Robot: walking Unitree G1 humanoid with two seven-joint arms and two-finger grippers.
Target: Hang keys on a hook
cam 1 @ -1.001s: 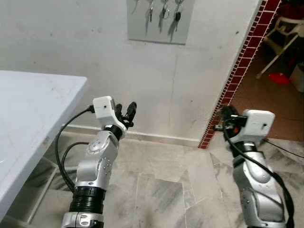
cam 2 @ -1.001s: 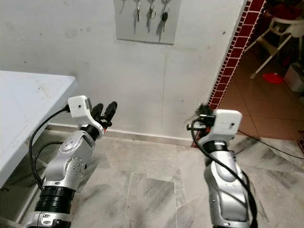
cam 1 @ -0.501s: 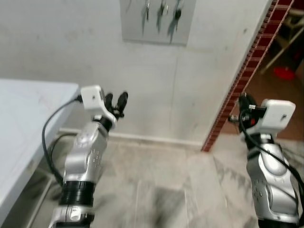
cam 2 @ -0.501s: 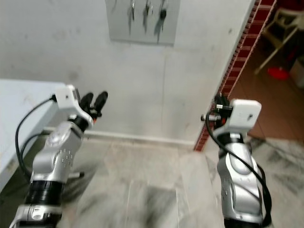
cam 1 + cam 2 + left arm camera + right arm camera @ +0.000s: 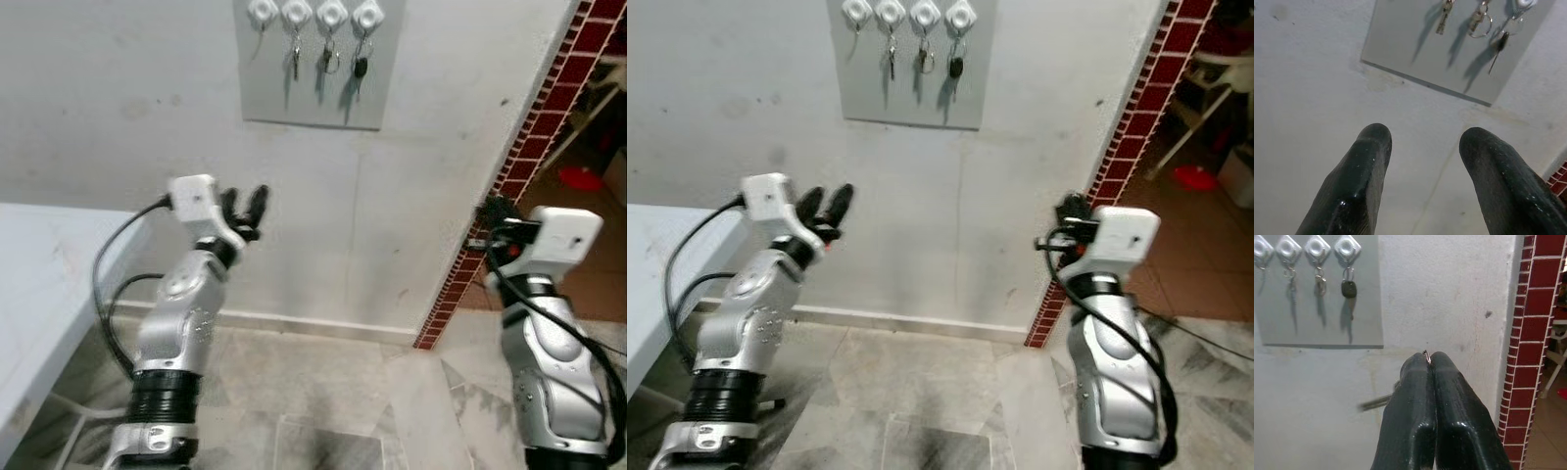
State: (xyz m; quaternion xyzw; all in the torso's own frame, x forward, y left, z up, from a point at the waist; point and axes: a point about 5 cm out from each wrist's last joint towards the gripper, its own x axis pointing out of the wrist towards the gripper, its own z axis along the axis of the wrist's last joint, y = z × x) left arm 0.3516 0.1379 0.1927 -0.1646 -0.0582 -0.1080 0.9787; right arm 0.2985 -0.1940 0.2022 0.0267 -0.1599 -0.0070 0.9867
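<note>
The right gripper (image 5: 1429,363) is pinching a key ring (image 5: 1425,354) between closed fingers, its key (image 5: 1376,403) dangling blurred below; the hook board (image 5: 911,61) is hanging above, no writing legible. The left gripper (image 5: 1422,161) is gaping open, empty

wall (image 5: 118,98): off-white;
key board (image 5: 313,88): grey;
hooks (image 5: 315,14): white;
brick trim (image 5: 509,166): dark red, pale joints;
floor (image 5: 323,392): grey-veined marble;
car key (image 5: 1348,289): black head

Even, soft daylight, moderately bright. Keys (image 5: 1349,290) cast shadows down the grey board (image 5: 313,98). Head views slightly soft; floor (image 5: 323,431) smeared. No glare.
</note>
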